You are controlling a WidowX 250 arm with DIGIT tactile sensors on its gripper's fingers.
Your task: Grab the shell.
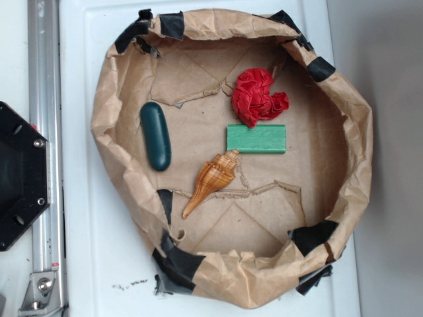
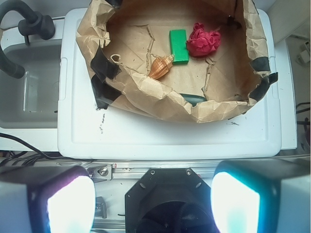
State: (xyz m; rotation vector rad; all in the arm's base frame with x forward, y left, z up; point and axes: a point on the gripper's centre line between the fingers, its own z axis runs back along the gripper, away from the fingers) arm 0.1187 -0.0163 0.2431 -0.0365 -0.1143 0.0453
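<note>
The exterior view looks straight down, close over the paper bowl (image 1: 99,119). The wrist view sits farther back, looking obliquely at the same bowl (image 2: 146,99).

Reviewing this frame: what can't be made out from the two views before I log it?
- Gripper: absent from the exterior view; in the wrist view only two blurred, glaring fingers show, cut off by the bottom edge.
- Shell: in the wrist view the paper wall hides its pointed tip.
- Green capsule: wrist view shows just a sliver behind that wall.
</note>
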